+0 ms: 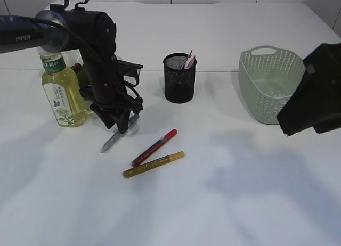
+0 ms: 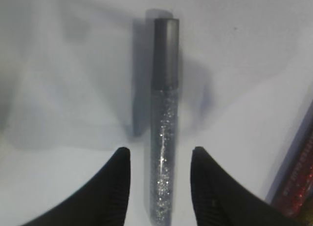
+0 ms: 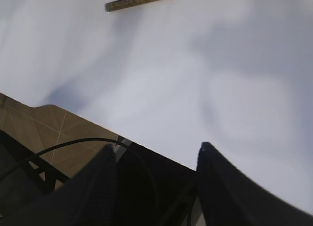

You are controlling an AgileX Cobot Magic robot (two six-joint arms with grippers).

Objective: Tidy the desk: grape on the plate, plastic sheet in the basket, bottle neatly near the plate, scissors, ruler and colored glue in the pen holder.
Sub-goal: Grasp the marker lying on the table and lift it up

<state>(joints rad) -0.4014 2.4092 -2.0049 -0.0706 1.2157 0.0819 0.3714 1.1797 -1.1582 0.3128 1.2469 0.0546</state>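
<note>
1. White tabletop, tiled wall behind; your stock sits mostly toward the far edge.
2. Left gripper, item in hand: its jaws stand apart, straddling the silver glitter glue pen without visibly touching it. The pen lies flat, toward the left edge, just in front of the green drink bottle.
3. Mesh pen holder: far-middle, upright, already holding pink-tipped items I cannot identify.
4. Red glue pen and gold glue pen: near the middle, lying side by side, not yet stowed.
5. Green basket: toward the far right edge.
6. Right gripper: jaws parted, empty, hanging at the right, by the table's near edge.
7. Step judged: colored glue into the holder. Next, you would close on the silver pen, lift, carry it rightward and drop it upright.
</note>
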